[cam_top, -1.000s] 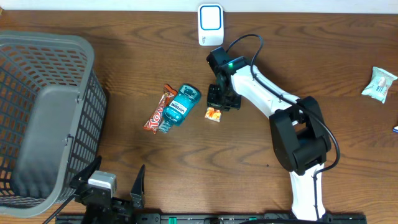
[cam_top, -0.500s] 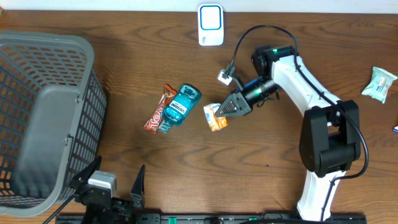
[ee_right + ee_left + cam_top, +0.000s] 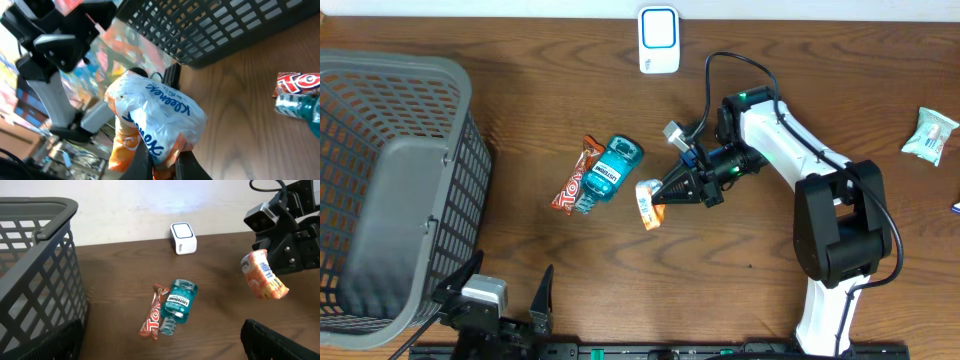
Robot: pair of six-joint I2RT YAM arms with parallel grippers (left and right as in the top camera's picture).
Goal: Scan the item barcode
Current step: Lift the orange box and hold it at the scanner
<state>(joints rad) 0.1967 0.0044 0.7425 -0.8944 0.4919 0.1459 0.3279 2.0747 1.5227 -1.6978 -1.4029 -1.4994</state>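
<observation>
Found the tissue pack (image 3: 648,203) pinched at one end in the right gripper (image 3: 667,190), with the jaws clamped tight on the wrap. Saw the pack held up off the table (image 3: 520,110), tilted, free end pointing away from the arm. Saw it just right of the mouthwash bottle (image 3: 610,172), near but not touching. Read "Kleenex" in blue on the white-and-orange wrap through the right wrist camera, fingers gripping the lower end. Made out small blue print on one side from the left wrist view; could not tell whether it was the barcode.

Marked the scanner (image 3: 659,40), a white box with a blue-edged face, upright at the far edge of the table. Judged it well apart from the pack, beyond it and slightly to its right in the overhead view.

Noted the teal bottle lying on its side, label up, cap toward the near edge. Noted a red-and-orange candy bar (image 3: 577,175) lying lengthwise against the bottle's left flank.

Logged the grey mesh basket (image 3: 400,62) filling the table's left end, well clear of everything else. Spotted a small packet (image 3: 931,134) alone near the right edge.

Logged the left gripper (image 3: 509,268) low at the near edge, jaws spread to full width, holding nothing and pointing toward the bottle and candy bar.
</observation>
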